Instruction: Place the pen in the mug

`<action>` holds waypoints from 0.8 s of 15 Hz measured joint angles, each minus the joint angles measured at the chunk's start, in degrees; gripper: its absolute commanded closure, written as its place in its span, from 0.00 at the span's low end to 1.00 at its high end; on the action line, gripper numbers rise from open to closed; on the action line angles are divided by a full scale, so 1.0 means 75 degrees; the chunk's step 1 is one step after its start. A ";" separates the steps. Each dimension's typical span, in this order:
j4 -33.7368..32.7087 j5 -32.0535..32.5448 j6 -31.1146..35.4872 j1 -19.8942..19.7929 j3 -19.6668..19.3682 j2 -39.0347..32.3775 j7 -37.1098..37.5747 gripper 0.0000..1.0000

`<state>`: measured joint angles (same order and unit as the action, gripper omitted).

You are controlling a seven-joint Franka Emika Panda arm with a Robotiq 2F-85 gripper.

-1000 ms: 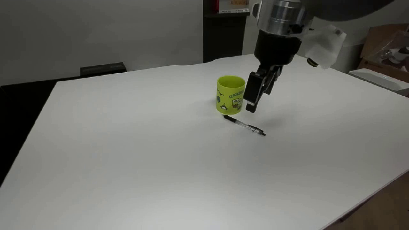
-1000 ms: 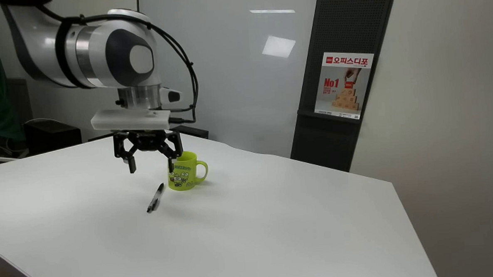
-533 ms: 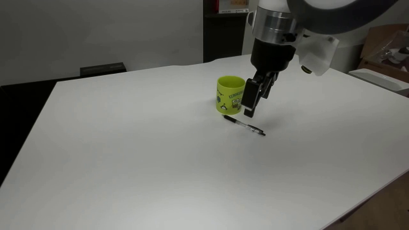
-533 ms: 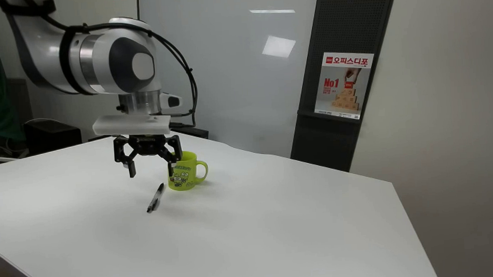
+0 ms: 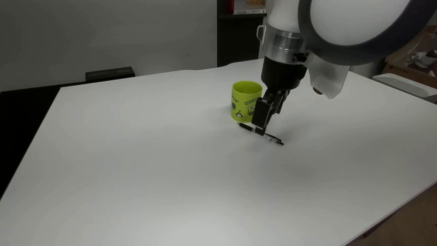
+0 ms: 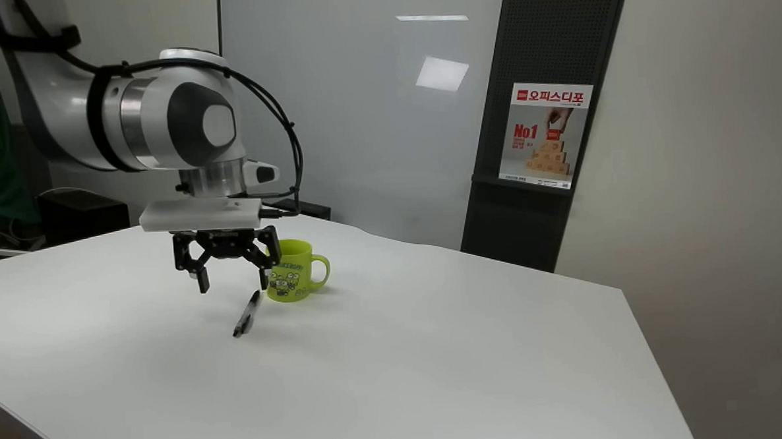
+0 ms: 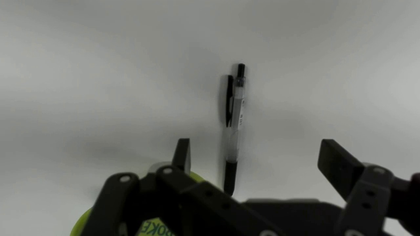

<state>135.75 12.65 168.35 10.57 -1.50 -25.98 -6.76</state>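
The thin pen with black ends and a clear barrel lies flat on the table in both exterior views (image 5: 274, 140) (image 6: 246, 315). In the wrist view the pen (image 7: 237, 111) points down the picture. The yellow-green mug (image 5: 243, 104) stands upright close to the pen's tip; it also shows in an exterior view (image 6: 293, 276), and partly in the wrist view (image 7: 154, 227), mostly hidden by a finger. My gripper (image 7: 256, 144) is open and empty above the table. The pen's black grip end lies between the fingers' lines, closer to the left finger, which overlaps the mug.
The white table (image 5: 136, 153) carries the mug and pen. The mug's handle (image 6: 322, 272) points away from the gripper. A black box (image 5: 110, 74) stands beyond the table's far edge. A white tray-like piece (image 5: 406, 84) sits at the right edge.
My gripper has moved down, and a little to the left in both exterior views, bringing it closer to the pen. Its fingers stay open. The pen and mug have not moved.
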 measured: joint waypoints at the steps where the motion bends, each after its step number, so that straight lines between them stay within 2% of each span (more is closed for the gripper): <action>1: -0.0035 0.0024 0.0104 0.0144 -0.0138 -0.0084 0.0081 0.00; 6: -0.0267 0.0107 0.0674 0.0815 -0.0946 -0.0581 0.0572 0.00; 11: -0.0479 -0.0039 0.0801 0.0930 -0.1034 -0.1070 0.0707 0.00; 12: -0.0513 -0.0073 0.0801 0.0930 -0.1000 -0.1147 0.0713 0.25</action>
<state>131.90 12.10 174.35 17.54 -9.00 -34.58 -1.41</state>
